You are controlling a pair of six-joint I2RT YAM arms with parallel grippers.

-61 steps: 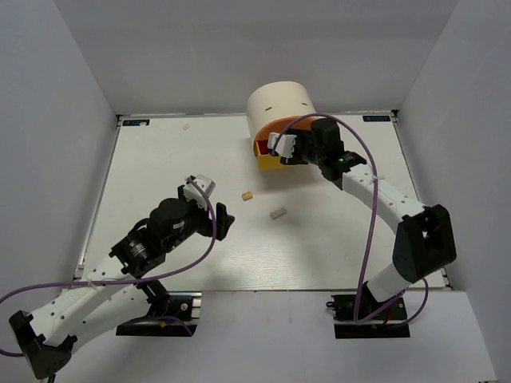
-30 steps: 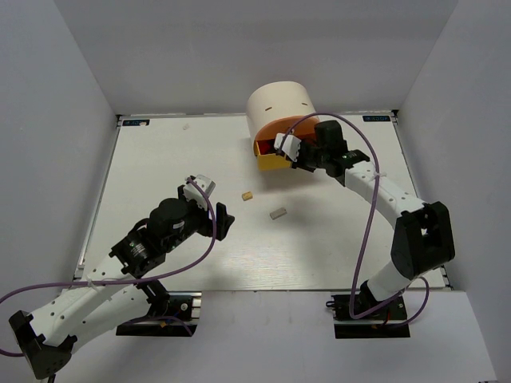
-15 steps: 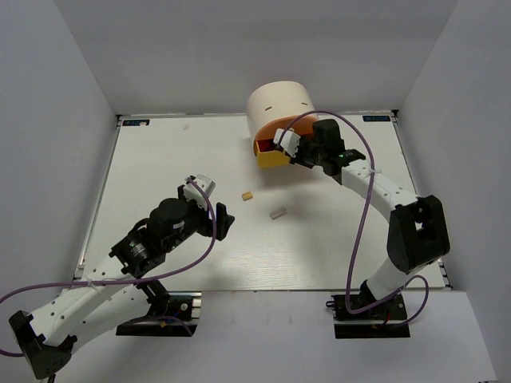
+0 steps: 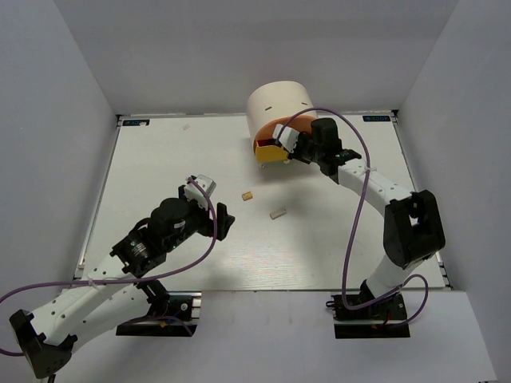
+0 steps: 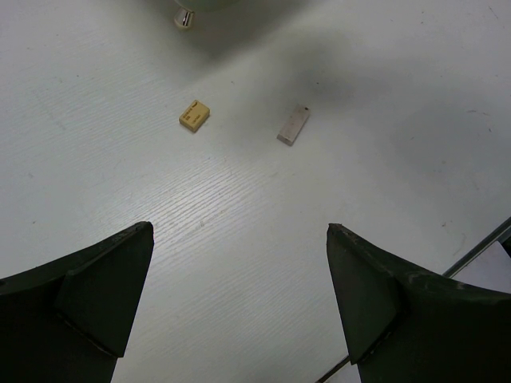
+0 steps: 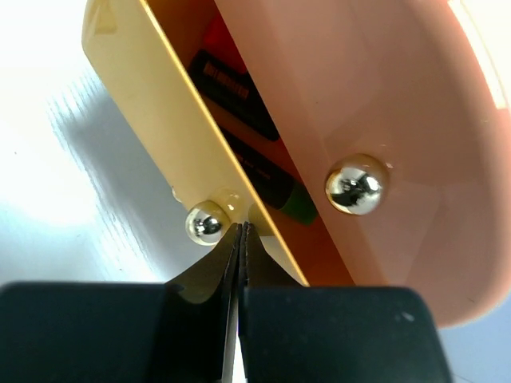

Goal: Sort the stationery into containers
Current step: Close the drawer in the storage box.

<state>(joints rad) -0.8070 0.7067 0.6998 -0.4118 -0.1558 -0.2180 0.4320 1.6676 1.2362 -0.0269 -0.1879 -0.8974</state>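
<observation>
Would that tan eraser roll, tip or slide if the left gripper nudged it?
The tan eraser looks a flat block lying on its broad face, so it likely won't roll or tip. Small as it is, it is probably light and may skid on the smooth table.

Right gripper (image 4: 283, 144) pushed yellow drawer (image 4: 268, 153) further in

Cream organiser (image 4: 279, 102), salmon-orange drawer (image 6: 383, 104), yellow drawer (image 6: 152, 120), tan eraser (image 5: 195, 116) and grey eraser (image 5: 293, 125) show against the white table (image 4: 160, 159).

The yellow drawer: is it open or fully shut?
Partly open: the drawer front stands out from the organiser, and black highlighters show in the gap behind it.
</observation>
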